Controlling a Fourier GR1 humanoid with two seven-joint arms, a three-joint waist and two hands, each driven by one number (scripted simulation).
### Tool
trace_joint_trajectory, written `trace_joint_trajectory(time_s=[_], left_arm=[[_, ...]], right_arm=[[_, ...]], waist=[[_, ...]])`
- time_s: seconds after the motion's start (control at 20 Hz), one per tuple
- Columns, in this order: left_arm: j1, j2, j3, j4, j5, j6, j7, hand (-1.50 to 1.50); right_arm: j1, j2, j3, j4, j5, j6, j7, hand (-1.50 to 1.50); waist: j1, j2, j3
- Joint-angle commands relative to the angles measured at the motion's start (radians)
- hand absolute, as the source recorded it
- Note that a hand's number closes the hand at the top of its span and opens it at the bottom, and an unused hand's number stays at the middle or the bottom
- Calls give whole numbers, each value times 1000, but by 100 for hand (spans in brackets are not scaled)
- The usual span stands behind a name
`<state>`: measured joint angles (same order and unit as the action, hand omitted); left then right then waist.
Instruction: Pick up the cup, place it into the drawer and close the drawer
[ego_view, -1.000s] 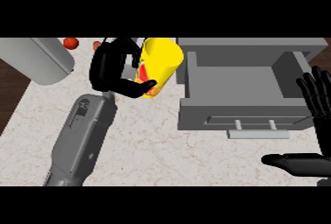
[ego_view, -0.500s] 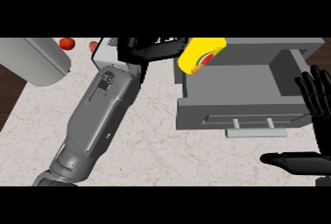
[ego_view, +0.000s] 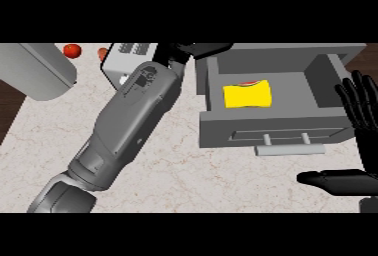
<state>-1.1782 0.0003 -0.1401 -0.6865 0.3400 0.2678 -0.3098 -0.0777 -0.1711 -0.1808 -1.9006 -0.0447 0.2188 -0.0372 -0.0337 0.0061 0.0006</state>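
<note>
The yellow cup (ego_view: 247, 95), with a bit of red at its top edge, lies inside the open grey drawer (ego_view: 273, 131), apart from both hands. My left hand (ego_view: 198, 49) sits at the drawer's back left corner, fingers relaxed and holding nothing, and its forearm stretches diagonally across the counter. At the view's right edge my right hand (ego_view: 360, 107) rests open with fingers up, just right of the drawer. Its thumb (ego_view: 336, 181) lies below the drawer's front handle (ego_view: 289, 149).
A grey box-shaped appliance (ego_view: 124, 59) stands just left of my left hand. A larger grey rounded object (ego_view: 37, 72) fills the top left corner. Two red round fruits (ego_view: 71, 50) lie between them. The counter's left edge drops to a dark floor (ego_view: 9, 107).
My left hand carried the cup rightward over the drawer and let it go; the cup now lies in the drawer. The left hand has drawn back to the drawer's back left corner.
</note>
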Motion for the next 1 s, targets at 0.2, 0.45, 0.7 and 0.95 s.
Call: trace_joint_trajectory(time_s=[0.2,0.45,0.7,0.95], left_arm=[[-99,0,-129,183,132,37,-54,150],[-97,0,-261,210,200,126,-23,150],[-102,0,-376,245,198,136,34,150],[-50,0,-483,241,222,167,28,-150]], right_arm=[[-8,-1,-3,61,13,17,-77,-150],[-15,-10,-4,38,-8,22,-18,-150],[-6,10,24,4,2,19,-28,-150],[-59,10,23,8,0,-2,18,-150]], waist=[[-17,5,0],[-34,6,1],[-47,8,1],[-56,11,1]])
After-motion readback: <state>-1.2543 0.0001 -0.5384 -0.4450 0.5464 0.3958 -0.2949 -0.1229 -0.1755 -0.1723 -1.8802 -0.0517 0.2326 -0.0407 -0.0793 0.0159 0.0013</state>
